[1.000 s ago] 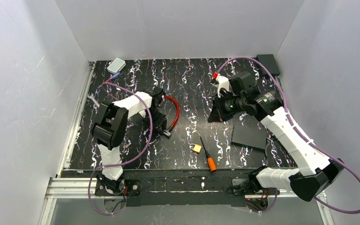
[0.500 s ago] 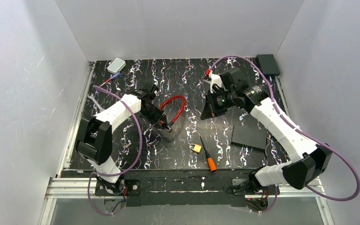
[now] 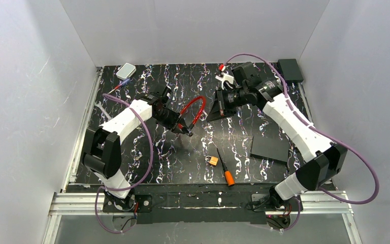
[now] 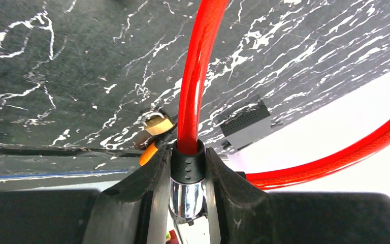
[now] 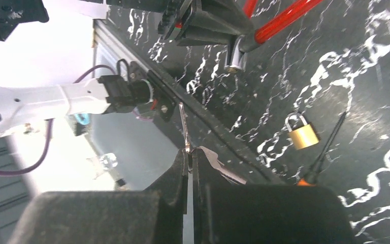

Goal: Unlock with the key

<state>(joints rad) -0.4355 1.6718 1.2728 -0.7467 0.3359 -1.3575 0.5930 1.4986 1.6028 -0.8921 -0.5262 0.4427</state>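
Silvery key (image 5: pixel 184 127): pinched by its near end between the fingers of the right claw (image 5: pixel 189 158), thin blade sticking straight out past the tips, clear of the table (image 5: pixel 365 61).
Right claw: narrow, jaws almost together on the key.
Lock head (image 4: pixel 187 175): black collar over a chrome barrel, ahead of the right claw and apart from the key's tip, held off the table.
Left claw (image 4: pixel 188 155): clamped on the lock head, one finger on each side of the collar.
Cable (image 4: pixel 195 76): red, runs out of the collar straight away from the left claw, loops round and comes back on its right.
Padlock (image 5: pixel 302 133): brass, lying on the table on the near side of both claws, to the right of the key.
Screwdriver (image 3: pixel 226 173): orange handle, dark shaft, just beside the padlock on the side away from the left claw.
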